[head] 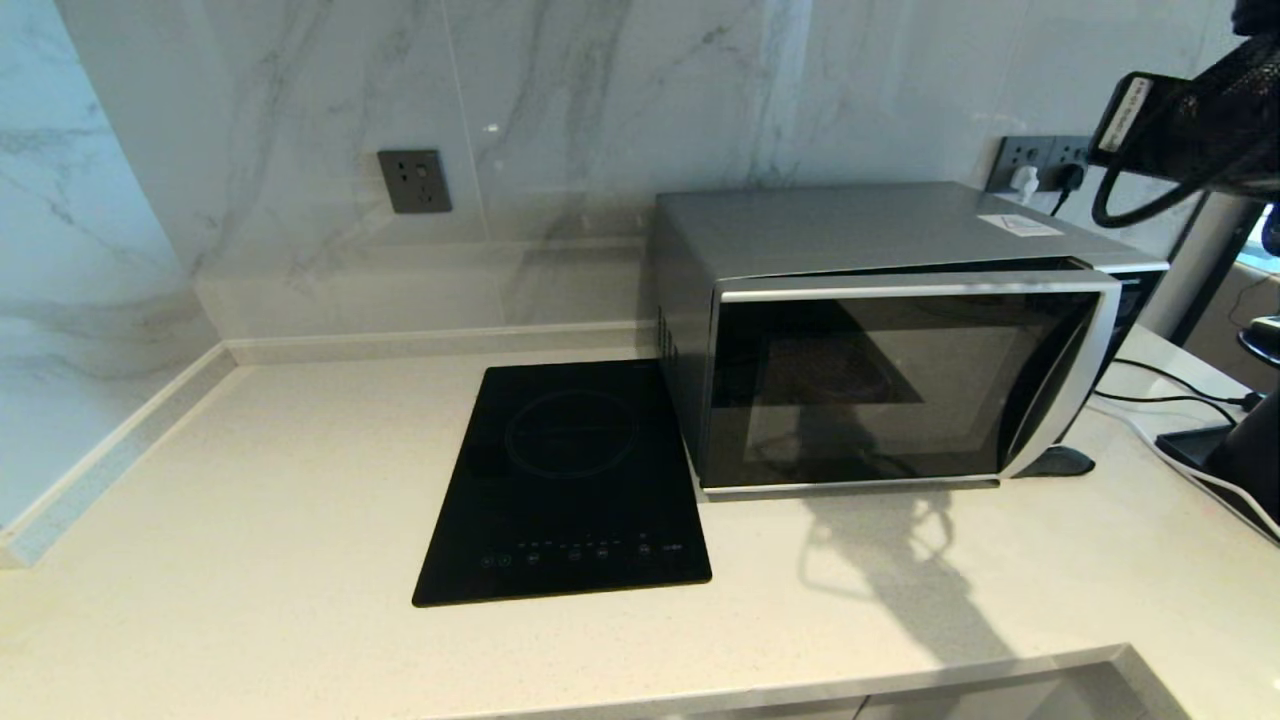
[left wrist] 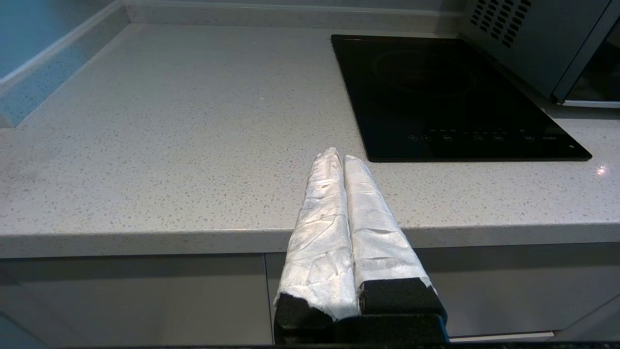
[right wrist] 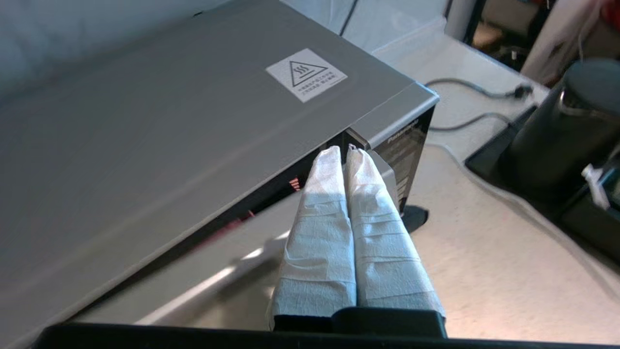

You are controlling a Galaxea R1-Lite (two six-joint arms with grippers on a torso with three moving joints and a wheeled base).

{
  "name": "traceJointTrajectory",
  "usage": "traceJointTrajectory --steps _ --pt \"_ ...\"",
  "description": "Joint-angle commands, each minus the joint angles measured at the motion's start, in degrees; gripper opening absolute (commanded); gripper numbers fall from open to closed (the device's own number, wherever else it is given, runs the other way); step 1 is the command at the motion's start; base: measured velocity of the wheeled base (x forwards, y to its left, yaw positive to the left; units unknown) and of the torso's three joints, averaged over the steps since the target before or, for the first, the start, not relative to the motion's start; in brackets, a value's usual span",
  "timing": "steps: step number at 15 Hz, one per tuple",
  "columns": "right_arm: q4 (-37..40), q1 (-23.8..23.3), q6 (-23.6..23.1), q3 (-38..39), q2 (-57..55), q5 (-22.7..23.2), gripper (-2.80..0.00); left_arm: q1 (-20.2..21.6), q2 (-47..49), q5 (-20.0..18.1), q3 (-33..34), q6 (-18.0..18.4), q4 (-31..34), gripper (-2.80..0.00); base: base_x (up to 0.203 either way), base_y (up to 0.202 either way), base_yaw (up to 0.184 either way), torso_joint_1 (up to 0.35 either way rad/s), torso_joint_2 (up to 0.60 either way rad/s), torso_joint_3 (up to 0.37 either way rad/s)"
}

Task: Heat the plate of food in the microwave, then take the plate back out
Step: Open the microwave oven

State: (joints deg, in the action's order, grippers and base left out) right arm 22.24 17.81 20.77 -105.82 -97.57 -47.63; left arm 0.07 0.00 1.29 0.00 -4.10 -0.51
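step: shutting microwave door, which stands slightly ajar | right gripper pressed closed, empty, above the door's free top corner | left gripper closed, parked at counter edge | plate of food not visible, probably inside | next: push door fully shut

On top of the microwave I read a white sticker: a triangle sign with wavy heat lines (small print beneath, illegible). Its dark front panel reads Panasonic, partly hidden.
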Motion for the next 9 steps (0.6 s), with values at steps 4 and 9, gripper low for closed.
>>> traceJointTrajectory --steps 4,9 --pt "10.6 -8.0 9.2 -7.3 -9.2 3.0 -2.80 0.0 0.1 0.0 0.0 0.0 0.0 -2.80 0.000 0.000 0.000 0.000 0.00 0.000" --pt "13.7 -8.7 10.8 -6.6 -10.8 6.7 -2.80 0.0 0.1 0.0 0.0 0.0 0.0 -2.80 0.000 0.000 0.000 0.000 0.00 0.000"
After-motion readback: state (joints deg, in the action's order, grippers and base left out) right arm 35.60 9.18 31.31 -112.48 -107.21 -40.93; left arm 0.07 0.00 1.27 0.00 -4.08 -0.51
